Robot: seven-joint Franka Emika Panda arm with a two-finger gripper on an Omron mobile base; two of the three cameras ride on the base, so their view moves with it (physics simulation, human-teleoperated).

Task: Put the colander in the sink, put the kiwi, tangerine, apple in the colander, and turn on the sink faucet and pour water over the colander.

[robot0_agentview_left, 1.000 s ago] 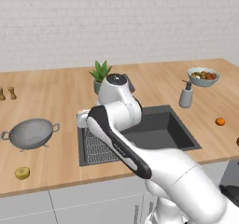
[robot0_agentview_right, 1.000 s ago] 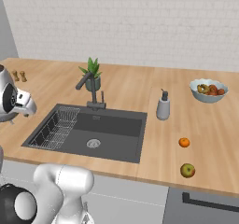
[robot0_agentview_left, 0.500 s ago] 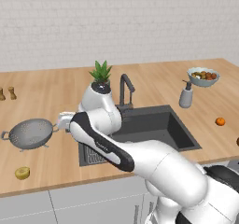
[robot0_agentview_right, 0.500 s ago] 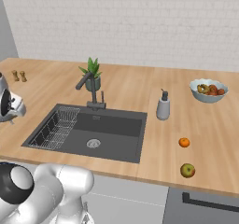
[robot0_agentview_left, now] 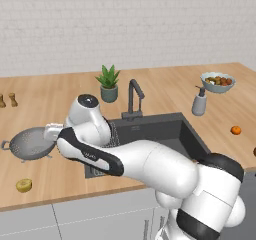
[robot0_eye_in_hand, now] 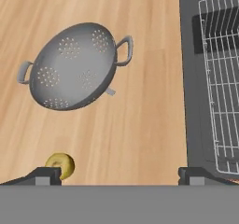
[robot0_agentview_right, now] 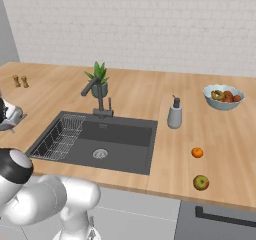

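The grey perforated colander (robot0_eye_in_hand: 72, 65) stands upright on the wooden counter left of the sink (robot0_agentview_left: 155, 134). In the hand view it lies ahead of my gripper (robot0_eye_in_hand: 120, 177), which hovers above the counter, open and holding nothing. The kiwi (robot0_eye_in_hand: 60, 164) lies by the left fingertip (robot0_eye_in_hand: 44, 175). From the left base view my gripper (robot0_agentview_left: 50, 133) hangs just right of the colander (robot0_agentview_left: 27, 144), with the kiwi (robot0_agentview_left: 23, 185) nearer the front edge. The tangerine (robot0_agentview_right: 197, 152) and apple (robot0_agentview_right: 201, 182) rest right of the sink (robot0_agentview_right: 145, 149). The faucet (robot0_agentview_right: 97, 91) stands behind the basin.
A wire rack (robot0_eye_in_hand: 221, 78) fills the sink's left part. A soap bottle (robot0_agentview_right: 174, 115) and a pale fruit bowl (robot0_agentview_right: 223, 96) stand at the right. A potted plant (robot0_agentview_right: 99, 79) is behind the faucet, and two small shakers (robot0_agentview_right: 20, 81) at the far left.
My arm has swung left from over the sink's rack to the counter beside the colander. The gripper has stayed open. Nothing on the counter has moved.
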